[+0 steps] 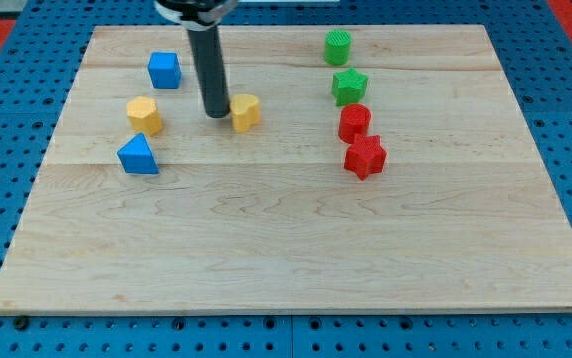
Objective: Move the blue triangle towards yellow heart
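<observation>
The blue triangle (138,156) lies at the board's left, just below a yellow block with angled sides (144,115). A second yellow block (246,112), which looks like the heart, lies to the right of them near the top middle. My tip (216,115) stands right against that block's left side, up and to the right of the blue triangle and well apart from it. The rod rises to the view's top edge.
A blue cube (164,70) lies at the upper left. At the upper right, from top down, lie a green cylinder (337,46), a green star (349,87), a rounded red block (354,123) and a red star (364,156). The wooden board (295,249) rests on a blue pegboard.
</observation>
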Controlling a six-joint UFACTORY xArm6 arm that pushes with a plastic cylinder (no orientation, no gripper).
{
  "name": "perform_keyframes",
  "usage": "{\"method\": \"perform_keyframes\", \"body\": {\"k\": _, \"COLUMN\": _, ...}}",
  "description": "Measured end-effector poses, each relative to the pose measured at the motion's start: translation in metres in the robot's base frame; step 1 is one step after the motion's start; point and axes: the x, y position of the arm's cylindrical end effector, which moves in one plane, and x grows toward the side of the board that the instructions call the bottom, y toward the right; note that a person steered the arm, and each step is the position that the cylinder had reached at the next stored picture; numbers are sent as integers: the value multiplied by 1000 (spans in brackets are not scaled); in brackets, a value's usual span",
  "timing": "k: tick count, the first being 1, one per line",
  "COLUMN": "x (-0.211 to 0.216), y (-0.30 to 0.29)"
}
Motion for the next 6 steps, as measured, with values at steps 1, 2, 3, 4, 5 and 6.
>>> {"method": "perform_keyframes", "body": {"k": 1, "x": 26, "y": -18}}
{"method": "perform_keyframes", "body": {"k": 2, "x": 92, "y": 14}}
{"method": "perform_keyframes", "body": {"k": 3, "x": 119, "y": -48}}
{"method": "perform_keyframes", "body": {"k": 4, "x": 123, "y": -135}}
{"method": "perform_keyframes", "body": {"k": 5, "x": 119, "y": -185}}
{"method": "perform_keyframes", "body": {"k": 6, "x": 104, "y": -164}}
